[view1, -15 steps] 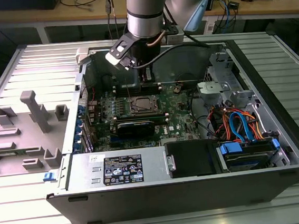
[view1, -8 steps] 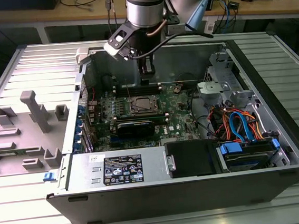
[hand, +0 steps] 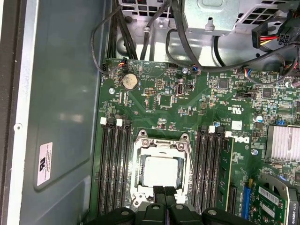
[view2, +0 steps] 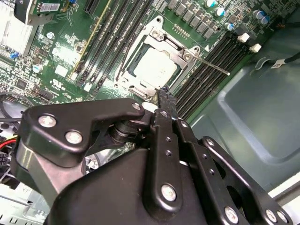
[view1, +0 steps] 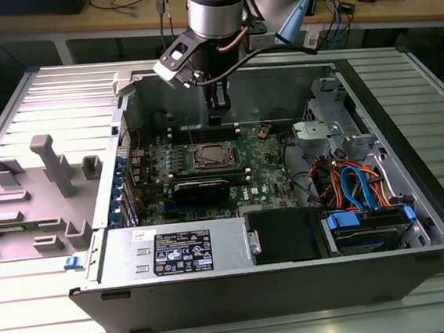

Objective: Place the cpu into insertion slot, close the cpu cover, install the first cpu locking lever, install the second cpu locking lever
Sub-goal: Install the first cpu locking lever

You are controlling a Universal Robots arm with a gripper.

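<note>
The cpu (hand: pixel 161 171) lies flat in the insertion slot (view1: pixel 210 156) on the green board, its silvery top showing through the window of the cpu cover (hand: pixel 161 141). The cover lies down over the chip; in the second wrist view the cpu (view2: pixel 157 68) sits inside the cover's frame (view2: pixel 180 50). A thin locking lever (view2: pixel 216 68) sticks out past one corner of the socket, and a lever wire (hand: pixel 192 180) runs along its side. My gripper (hand: pixel 164 193) hangs just above the socket's edge with its fingers shut and nothing between them; it also shows in the exterior view (view1: pixel 217 112).
Long black memory slots (hand: pixel 115 164) flank the socket on both sides. A black card (view1: pixel 200 189) lies in front of it, a power supply (view1: pixel 183 250) nearer still. Cables (view1: pixel 357 185) and drive bays fill the exterior view's right. A grey fixture (view1: pixel 49 163) stands outside the case.
</note>
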